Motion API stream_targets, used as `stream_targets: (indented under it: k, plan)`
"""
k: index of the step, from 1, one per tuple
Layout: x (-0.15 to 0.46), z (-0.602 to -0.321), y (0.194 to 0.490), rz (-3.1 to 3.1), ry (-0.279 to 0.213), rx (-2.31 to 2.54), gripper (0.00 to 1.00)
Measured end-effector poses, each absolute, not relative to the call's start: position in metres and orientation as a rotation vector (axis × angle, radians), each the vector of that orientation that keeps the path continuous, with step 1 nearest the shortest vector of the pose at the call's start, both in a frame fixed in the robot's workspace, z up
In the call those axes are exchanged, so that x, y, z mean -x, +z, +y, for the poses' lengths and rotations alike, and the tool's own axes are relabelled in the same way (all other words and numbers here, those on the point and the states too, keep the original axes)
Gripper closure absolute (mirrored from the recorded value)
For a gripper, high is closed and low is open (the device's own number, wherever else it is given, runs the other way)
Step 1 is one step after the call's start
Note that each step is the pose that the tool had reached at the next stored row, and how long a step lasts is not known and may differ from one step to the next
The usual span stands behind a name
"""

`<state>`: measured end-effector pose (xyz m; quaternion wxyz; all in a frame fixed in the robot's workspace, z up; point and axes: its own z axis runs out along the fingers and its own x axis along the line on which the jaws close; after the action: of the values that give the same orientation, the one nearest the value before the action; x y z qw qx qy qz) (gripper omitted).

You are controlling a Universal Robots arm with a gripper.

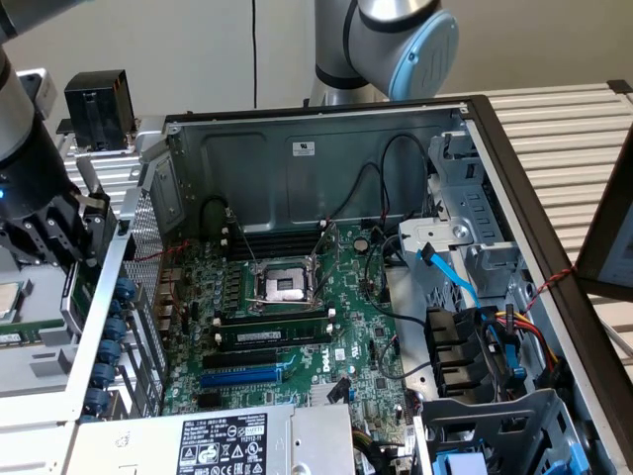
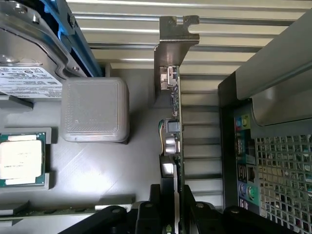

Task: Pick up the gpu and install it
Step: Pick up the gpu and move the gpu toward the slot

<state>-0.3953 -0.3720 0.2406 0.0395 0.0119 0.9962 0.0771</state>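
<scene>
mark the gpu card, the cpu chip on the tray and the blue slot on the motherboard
green gpu card with silver end bracket (image 2: 173,127), wrist view, mid-length of its edge-on board
square silver cpu chip (image 2: 18,161), wrist view, middle of its lid
long blue plastic slot (image 1: 242,375), exterior view, mid-length

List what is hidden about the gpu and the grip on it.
- Wrist view: the gpu shows edge-on, so its cooler face and lettering are unseen.
- Wrist view: the gripper covers the card's near end.
- Exterior view: the gripper hides most of the card; pad contact is unclear.
</scene>
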Motion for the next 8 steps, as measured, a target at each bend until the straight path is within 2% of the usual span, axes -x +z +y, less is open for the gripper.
stream_targets:
  k: [8]
  plan:
    - [0.396,-0.372,0.277,3.053,0.237,-0.022,0.73]
